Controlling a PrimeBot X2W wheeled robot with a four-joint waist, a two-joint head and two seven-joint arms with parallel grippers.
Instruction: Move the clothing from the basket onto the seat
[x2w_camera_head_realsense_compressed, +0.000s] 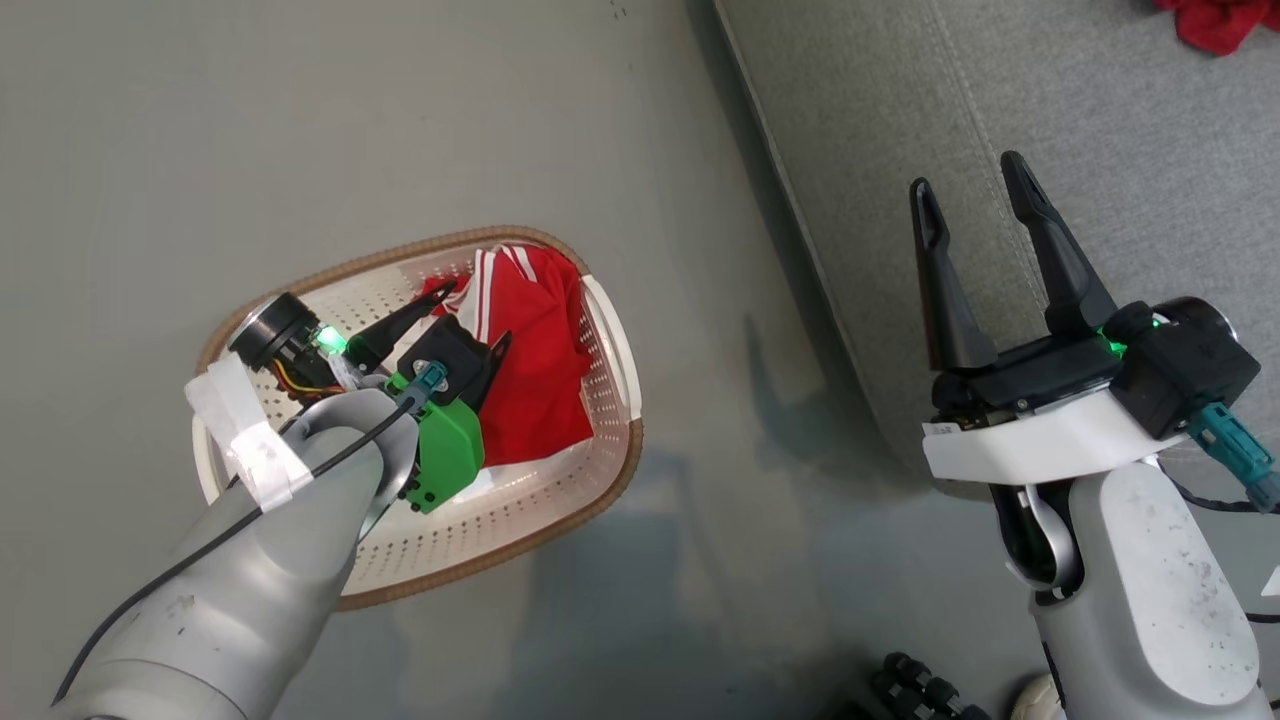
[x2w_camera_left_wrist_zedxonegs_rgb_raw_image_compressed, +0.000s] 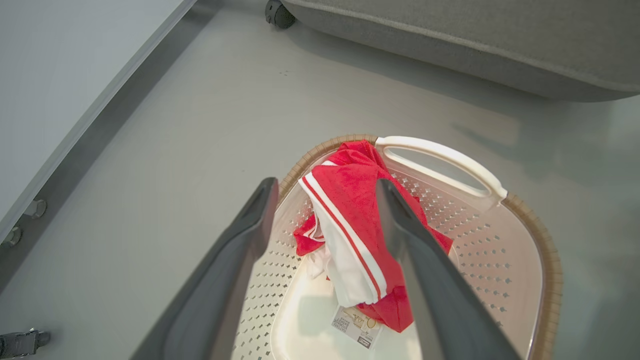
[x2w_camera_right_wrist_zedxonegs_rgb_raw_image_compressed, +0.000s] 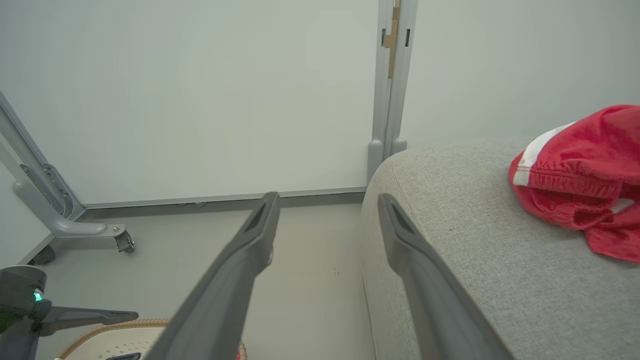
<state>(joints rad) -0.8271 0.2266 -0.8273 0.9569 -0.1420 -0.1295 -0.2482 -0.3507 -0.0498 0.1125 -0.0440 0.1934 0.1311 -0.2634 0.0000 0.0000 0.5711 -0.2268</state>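
Dark long fingers of the left gripper (x2w_camera_head_realsense_compressed: 478, 312) wide apart, with nothing held. Pointing down into the basket (x2w_camera_head_realsense_compressed: 600, 500), one tip on each side of the red piece (x2w_camera_head_realsense_compressed: 530, 350) lying inside, as seen from the left wrist. Hard to tell if touching the cloth or just above it. Red with white stripes, bunched up against the side nearest the seat (x2w_camera_head_realsense_compressed: 1100, 120), by a white handle (x2w_camera_left_wrist_zedxonegs_rgb_raw_image_compressed: 440, 160). Under its near edge, a small paper label (x2w_camera_left_wrist_zedxonegs_rgb_raw_image_compressed: 357, 327) on the basket bottom. Cream plastic full of little holes, with a brown rim, standing on the grey floor (x2w_camera_head_realsense_compressed: 300, 120) close to the seat. Over at the right gripper (x2w_camera_head_realsense_compressed: 966, 172), fingers wide apart as well, empty, held up above the edge of the seat. Farther back on the grey seat, well apart from that gripper, the second red piece (x2w_camera_right_wrist_zedxonegs_rgb_raw_image_compressed: 580, 175) in a heap. Behind the seat, a pale wall (x2w_camera_right_wrist_zedxonegs_rgb_raw_image_compressed: 200, 100).
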